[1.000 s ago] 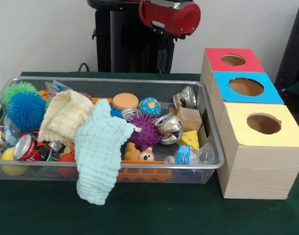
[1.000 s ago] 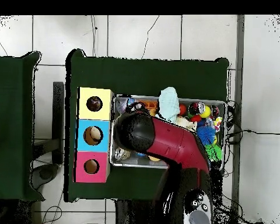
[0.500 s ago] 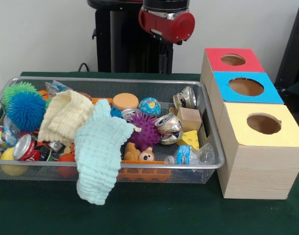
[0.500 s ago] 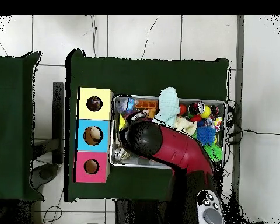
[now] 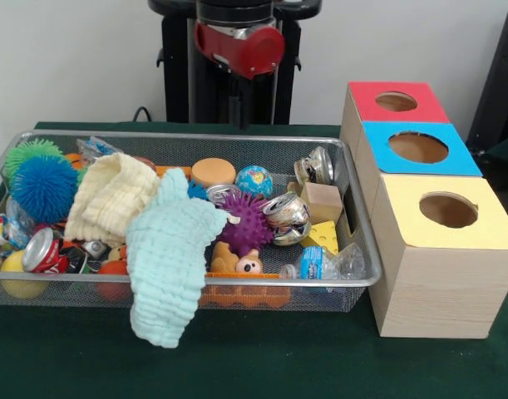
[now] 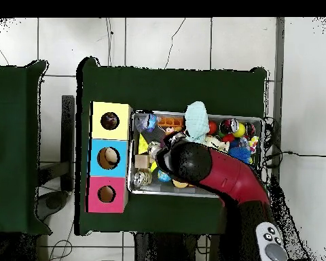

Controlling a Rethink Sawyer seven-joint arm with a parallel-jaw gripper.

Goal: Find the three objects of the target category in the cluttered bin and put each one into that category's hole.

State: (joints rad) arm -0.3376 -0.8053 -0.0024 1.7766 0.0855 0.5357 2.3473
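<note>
Gripper [image 5: 237, 116]: only a dark stem shows below the red wrist housing [image 5: 239, 46] in front view, against the black pedestal; can't tell whether it's spread or closed, or holding anything. It hangs above the middle of the bin, clear of the contents. In overhead view the red arm [image 6: 216, 173] covers the bin's mid section, gripper itself hidden under it.

Wire mesh bin [image 5: 357, 241] on green table [image 5: 262, 357], packed w/ clutter. Below the wrist, towards bin centre: orange disc [image 5: 213, 172], blue-green patterned ball [image 5: 254, 180], purple spiky ball [image 5: 247, 223]. Crushed silver can [image 5: 287, 218] just beside the purple ball; second crushed can [image 5: 314, 166] at the far rim near the boxes. Small wooden cube [image 5: 323, 202] between the two cans, yellow cheese wedge [image 5: 322, 237] touching its near side. Crumpled clear bottle w/ blue label [image 5: 324, 263] at near corner by the boxes. Small bear figure [image 5: 249, 265] just in front of purple ball.

Mint cloth [image 5: 169, 258] draped over the near rim, hanging outside. Cream cloth [image 5: 110, 195] beside it, inside the bin. Blue fuzzy ball [image 5: 43, 188] and green fuzzy ball [image 5: 29, 152] at the end away from the boxes; red can [image 5: 41, 249] and yellow ball [image 5: 19, 274] near that end's near corner.

Beside bin: row of three wooden boxes, each w/ a round hole in the lid: red box [image 5: 395, 101] farthest, blue box [image 5: 416, 148] mid, yellow box [image 5: 447, 213] nearest. Overhead: something pale shows in the blue box's hole; can't identify.
</note>
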